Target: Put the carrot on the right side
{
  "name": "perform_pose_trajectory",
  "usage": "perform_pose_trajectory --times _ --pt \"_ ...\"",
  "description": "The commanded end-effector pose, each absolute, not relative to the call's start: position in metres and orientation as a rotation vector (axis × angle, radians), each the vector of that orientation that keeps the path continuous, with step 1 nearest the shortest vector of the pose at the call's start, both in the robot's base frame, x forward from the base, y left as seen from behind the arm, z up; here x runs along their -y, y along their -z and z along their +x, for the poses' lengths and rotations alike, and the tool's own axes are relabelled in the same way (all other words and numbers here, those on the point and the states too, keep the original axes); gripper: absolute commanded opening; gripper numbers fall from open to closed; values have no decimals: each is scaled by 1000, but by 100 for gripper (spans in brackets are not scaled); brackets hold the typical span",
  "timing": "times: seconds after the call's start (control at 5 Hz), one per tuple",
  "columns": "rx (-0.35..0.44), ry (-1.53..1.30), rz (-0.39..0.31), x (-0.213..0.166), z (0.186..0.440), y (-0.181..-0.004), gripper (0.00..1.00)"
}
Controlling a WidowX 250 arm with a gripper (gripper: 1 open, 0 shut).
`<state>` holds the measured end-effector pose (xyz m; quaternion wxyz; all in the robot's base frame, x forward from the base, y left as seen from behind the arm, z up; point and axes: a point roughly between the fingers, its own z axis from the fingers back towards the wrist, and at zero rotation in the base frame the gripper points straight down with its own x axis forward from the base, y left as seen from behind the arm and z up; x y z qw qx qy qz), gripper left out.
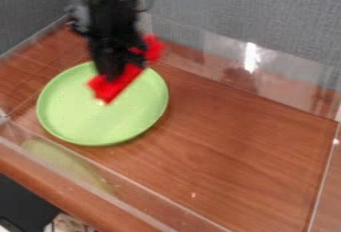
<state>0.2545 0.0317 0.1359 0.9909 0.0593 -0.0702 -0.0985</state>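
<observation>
The gripper is closed on the carrot, with the red bar pinched between its dark fingers and lifted clear of the green plate in the upper left of the frame. The picture is blurred with motion, so the exact contact of the fingers on the bar cannot be made out, but the bar hangs under the tool, not on the plate. The carrot sits directly below and partly within the fingers, above the plate's upper right portion. Its long axis runs on a diagonal across the picture, from a lower-left end near the middle of the plate's far half up to an upper-right end that pokes out beside the gripper toward the back wall; it looks tilted, not level, though the blur makes the tilt hard to judge. The open stretch of wooden table lies to the right of the plate, well apart from where the bar now hangs, inside the clear plastic walls. As the bar is already in the grip, the coming move would seem to turn on carrying it rightward across the frame, past the plate's right rim, and lowering it onto the bare wood there. The diagonal lie of the bar means its upper-right end would lead that way.
</observation>
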Motion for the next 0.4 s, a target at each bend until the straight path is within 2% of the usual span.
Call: perform_pose_trajectory --times 0.0,0.2 --pt "204 332 82 17 275 -133 0" --pt "184 472 35 63 289 -118 0"
